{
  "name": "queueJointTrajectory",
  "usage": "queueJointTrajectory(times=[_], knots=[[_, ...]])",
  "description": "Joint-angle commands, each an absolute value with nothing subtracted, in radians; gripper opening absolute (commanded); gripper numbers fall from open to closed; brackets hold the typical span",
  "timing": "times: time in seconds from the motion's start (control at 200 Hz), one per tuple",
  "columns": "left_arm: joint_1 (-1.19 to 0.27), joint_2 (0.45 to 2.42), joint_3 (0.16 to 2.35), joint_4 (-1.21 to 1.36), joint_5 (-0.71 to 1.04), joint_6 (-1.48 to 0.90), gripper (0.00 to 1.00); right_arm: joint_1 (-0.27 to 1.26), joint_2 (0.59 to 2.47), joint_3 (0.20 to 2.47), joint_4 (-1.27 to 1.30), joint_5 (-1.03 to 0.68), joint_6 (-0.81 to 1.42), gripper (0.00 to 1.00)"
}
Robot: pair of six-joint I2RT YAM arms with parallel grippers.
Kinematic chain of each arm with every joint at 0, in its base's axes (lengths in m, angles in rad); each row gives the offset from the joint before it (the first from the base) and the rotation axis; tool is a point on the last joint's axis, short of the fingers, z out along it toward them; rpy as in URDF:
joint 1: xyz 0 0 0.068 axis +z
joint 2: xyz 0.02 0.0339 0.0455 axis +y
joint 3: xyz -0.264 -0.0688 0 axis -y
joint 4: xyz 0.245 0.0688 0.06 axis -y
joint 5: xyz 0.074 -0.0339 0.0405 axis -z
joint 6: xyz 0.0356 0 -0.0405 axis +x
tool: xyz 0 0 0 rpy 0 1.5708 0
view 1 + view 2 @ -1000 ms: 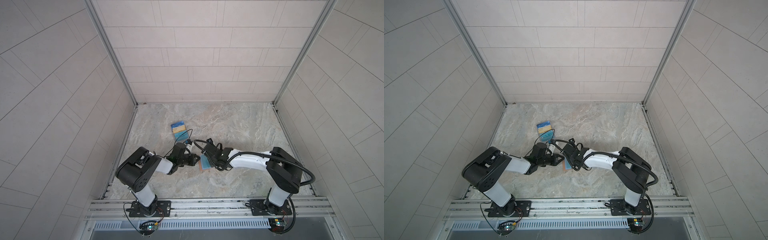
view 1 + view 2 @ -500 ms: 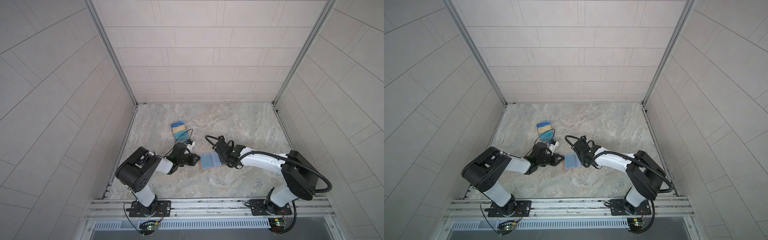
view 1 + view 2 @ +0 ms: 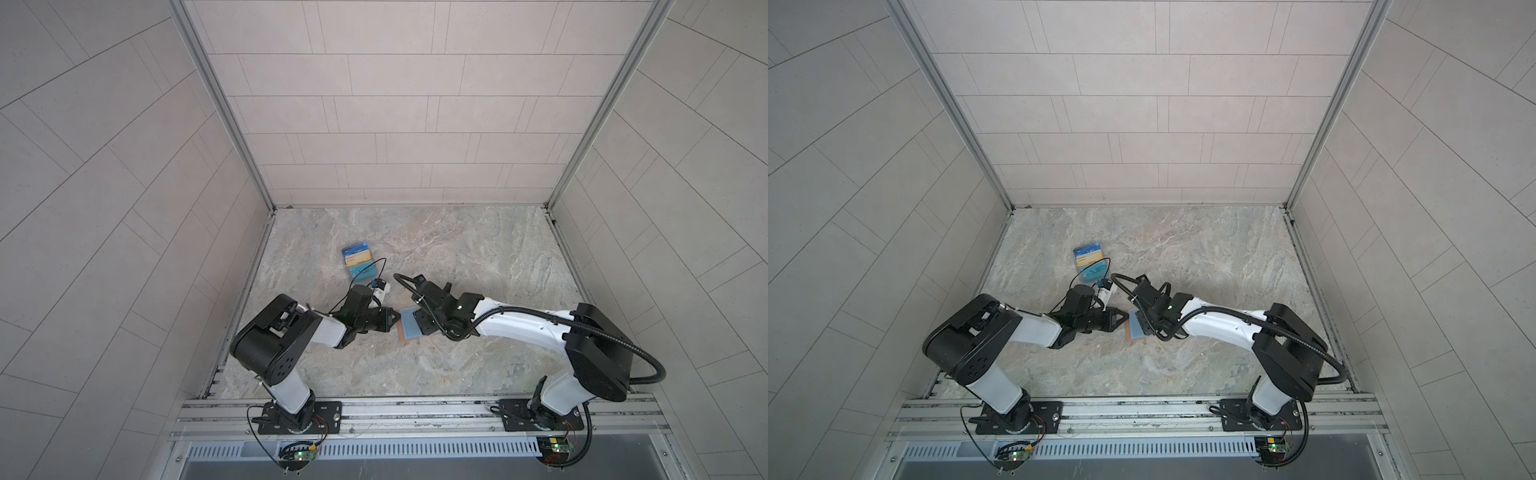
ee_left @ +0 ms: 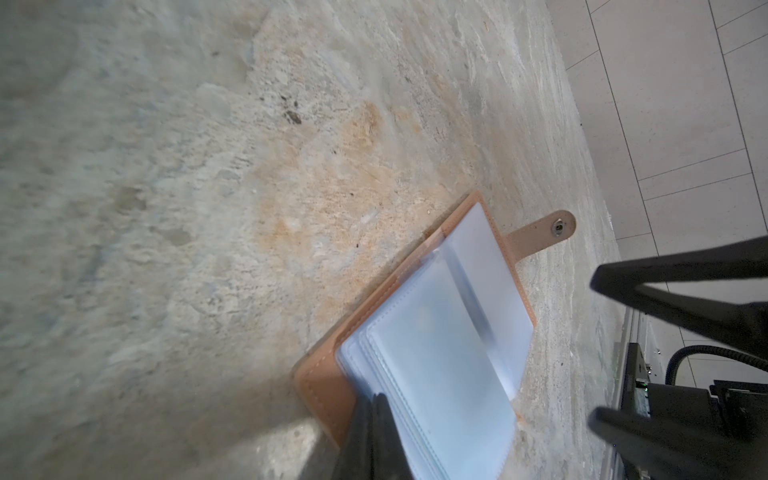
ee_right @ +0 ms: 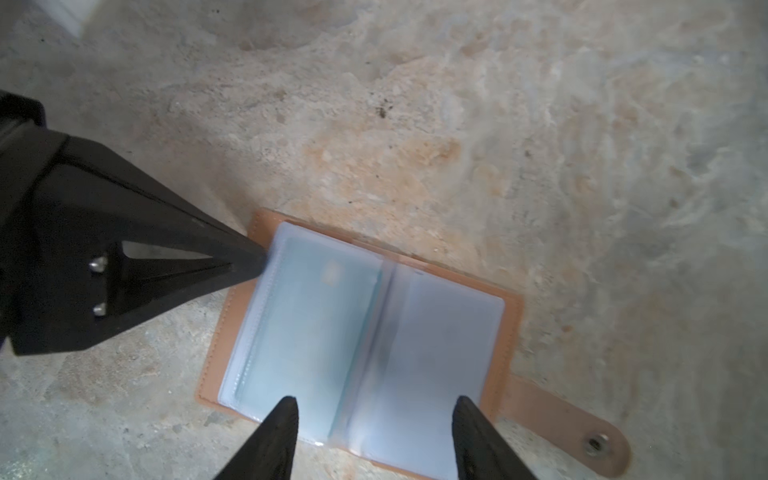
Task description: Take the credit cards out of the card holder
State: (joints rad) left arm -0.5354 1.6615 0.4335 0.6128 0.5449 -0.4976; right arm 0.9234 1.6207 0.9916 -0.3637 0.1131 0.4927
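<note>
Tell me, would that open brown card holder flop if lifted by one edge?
Probably: the card holder lies open along a fold, so the free half would likely swing. Its clear sleeves fan loosely and look glossy, so probably slippery. Being thin and flat, it should slide when pushed, not roll.

**Tan Leather on Mottled Stone**

The tan-brown leather card holder (image 5: 365, 340) showed pale stitching and pale blue-grey plastic sleeves (image 5: 440, 345). The stone counter (image 3: 457, 257) was mottled grey-beige with orange patches. The pile of plastic cards (image 3: 358, 259) ran blue, gold, teal. The left claw (image 5: 253, 264) and right claw (image 5: 374, 405) were black.
</note>
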Motion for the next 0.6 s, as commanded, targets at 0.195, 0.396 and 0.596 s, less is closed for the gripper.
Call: queueJointTrajectory(times=[0.195, 0.396, 0.596], knots=[[-0.537, 1.683, 0.427, 0.558, 0.52, -0.486, 0.0, 0.966, 1.742, 1.064, -0.304, 0.127, 0.537, 0.65], [-0.536, 1.69, 0.429, 0.56, 0.52, -0.485, 0.0, 0.971, 1.776, 1.065, -0.301, 0.142, 0.54, 0.65], [-0.536, 1.694, 0.434, 0.559, 0.523, -0.486, 0.0, 0.977, 1.804, 1.068, -0.303, 0.161, 0.545, 0.63]])
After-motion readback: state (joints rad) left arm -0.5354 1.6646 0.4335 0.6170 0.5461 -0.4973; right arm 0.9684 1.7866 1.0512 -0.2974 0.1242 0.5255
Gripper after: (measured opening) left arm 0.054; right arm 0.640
